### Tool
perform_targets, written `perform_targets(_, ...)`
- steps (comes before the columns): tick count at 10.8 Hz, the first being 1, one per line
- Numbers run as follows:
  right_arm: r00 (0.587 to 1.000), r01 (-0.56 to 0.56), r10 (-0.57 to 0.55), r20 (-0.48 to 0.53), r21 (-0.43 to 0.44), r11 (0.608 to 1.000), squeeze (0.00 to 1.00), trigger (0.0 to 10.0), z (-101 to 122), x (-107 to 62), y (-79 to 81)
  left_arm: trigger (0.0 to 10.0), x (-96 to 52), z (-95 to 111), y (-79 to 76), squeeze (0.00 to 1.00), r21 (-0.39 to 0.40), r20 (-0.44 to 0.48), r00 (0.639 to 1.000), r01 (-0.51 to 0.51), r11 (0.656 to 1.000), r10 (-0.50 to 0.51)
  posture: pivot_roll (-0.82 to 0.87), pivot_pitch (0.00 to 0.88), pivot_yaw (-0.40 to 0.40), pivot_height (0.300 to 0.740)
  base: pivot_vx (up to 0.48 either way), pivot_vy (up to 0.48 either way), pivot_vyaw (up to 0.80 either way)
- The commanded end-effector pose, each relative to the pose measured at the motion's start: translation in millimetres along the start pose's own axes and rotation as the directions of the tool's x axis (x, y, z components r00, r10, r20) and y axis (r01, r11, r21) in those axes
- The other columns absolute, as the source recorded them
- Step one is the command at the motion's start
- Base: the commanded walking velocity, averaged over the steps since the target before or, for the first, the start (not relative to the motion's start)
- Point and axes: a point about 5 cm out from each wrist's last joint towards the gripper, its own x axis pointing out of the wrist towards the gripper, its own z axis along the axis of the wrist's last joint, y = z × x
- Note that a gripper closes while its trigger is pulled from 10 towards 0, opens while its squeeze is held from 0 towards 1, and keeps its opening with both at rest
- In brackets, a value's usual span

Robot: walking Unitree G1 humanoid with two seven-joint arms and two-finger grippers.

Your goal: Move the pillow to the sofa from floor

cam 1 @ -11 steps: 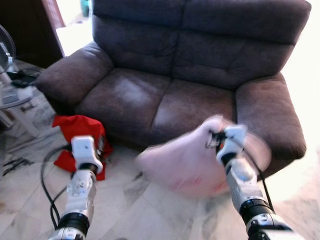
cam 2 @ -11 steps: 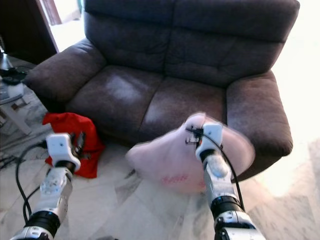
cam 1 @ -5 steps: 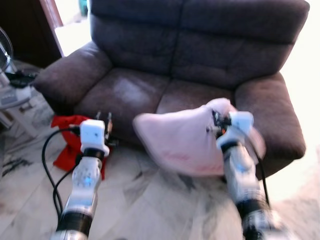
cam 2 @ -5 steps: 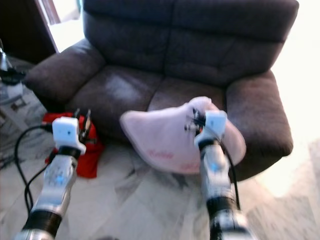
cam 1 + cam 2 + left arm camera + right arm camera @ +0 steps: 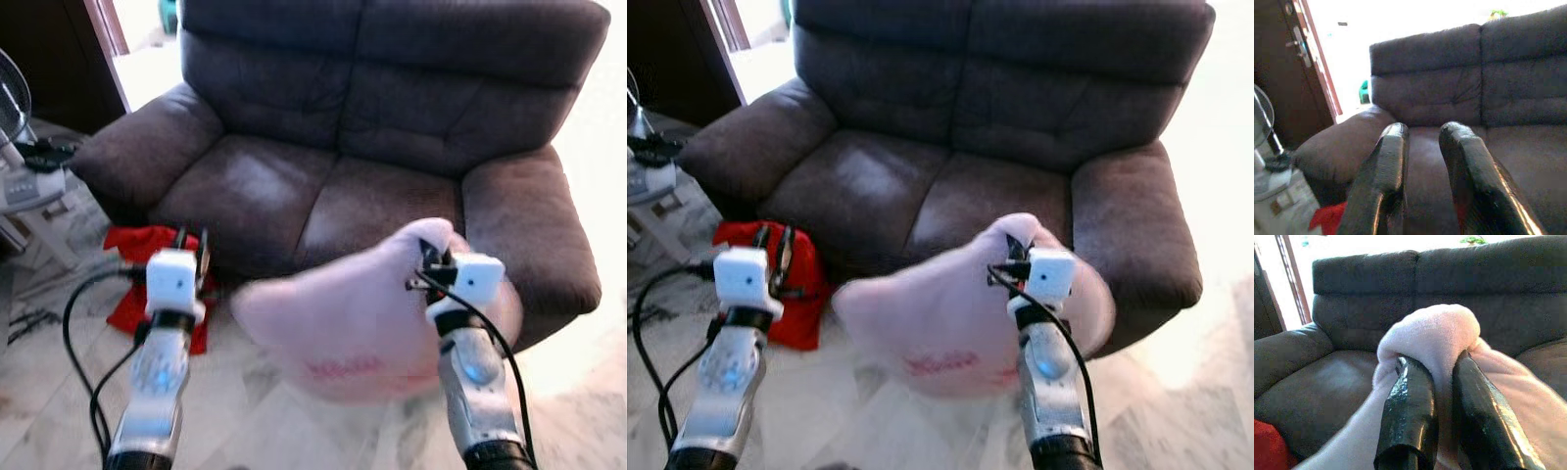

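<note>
Facing the dark brown sofa (image 5: 382, 127), we see its two seat cushions and both padded armrests across the upper part of the head views, standing on a pale marble-patterned floor (image 5: 245, 421). In front of its seat edge we hold the pink pillow (image 5: 353, 313) up off the floor, just before the right seat cushion and near the right armrest; its outline is blurred, and some red lettering shows on its lower face. Our right gripper (image 5: 1442, 382) pinches a fold of the pillow's upper corner, the two black fingers (image 5: 1410, 411) drawn close together with the pink fabric bulging out between and over them. To the left, on the floor against the sofa's left front corner, lies a red bag (image 5: 789, 284), and beyond the left armrest stands a white fan (image 5: 15, 127) beside a dark wooden door (image 5: 1283, 73). Our left gripper (image 5: 1422, 147) is raised before the left seat cushion, well apart from the pillow, with its fingers (image 5: 1386, 181) set a narrow gap apart and nothing between them; in its wrist view they point at the sofa's left cushion and backrest. A black cable (image 5: 83, 333) loops from the left arm down toward the floor, and another runs along the right arm.
</note>
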Motion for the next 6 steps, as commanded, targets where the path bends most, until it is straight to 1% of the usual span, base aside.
perform_targets(1, 0.994, 0.002, 0.000, 0.108, -0.015, 1.000, 0.00, 10.0, 25, 9.3, -0.2, 10.0, -0.6, 5, -4.2, 0.00, 0.017, 0.012, 1.000, 0.011, 1.000, -0.011, 0.04, 0.000, -0.050, 0.740, 0.000, 0.000, 0.00)
perform_targets(2, 0.995, -0.001, 0.002, 0.104, -0.017, 1.000, 0.00, 10.0, 28, 9.1, 1.5, 10.0, -0.2, 7, -5.7, 0.00, 0.020, 0.012, 1.000, 0.011, 1.000, -0.011, 0.04, 0.000, -0.050, 0.740, 0.000, 0.000, 0.00)
perform_targets(4, 0.992, -0.033, 0.034, 0.121, -0.009, 0.999, 0.00, 10.0, 39, 15.0, 8.6, 10.0, 3.1, 14, -6.0, 0.00, 0.018, 0.012, 1.000, 0.010, 1.000, -0.010, 0.04, 0.000, -0.056, 0.740, 0.246, 0.000, 0.00)
perform_targets(5, 0.989, -0.097, 0.096, 0.115, 0.004, 0.995, 0.00, 10.0, 39, 16.3, 16.7, 10.0, 4.2, 15, -4.6, 0.00, 0.020, 0.015, 1.000, 0.005, 1.000, -0.005, 0.04, 0.000, -0.057, 0.740, 0.285, 0.000, 0.00)
perform_targets(6, 0.986, -0.121, 0.122, 0.110, -0.013, 0.993, 0.00, 10.0, 38, 15.3, 20.2, 10.0, 5.5, 16, -3.1, 0.00, 0.020, 0.019, 1.000, -0.001, 1.000, 0.000, 0.05, 0.000, -0.060, 0.740, 0.292, 0.000, 0.00)
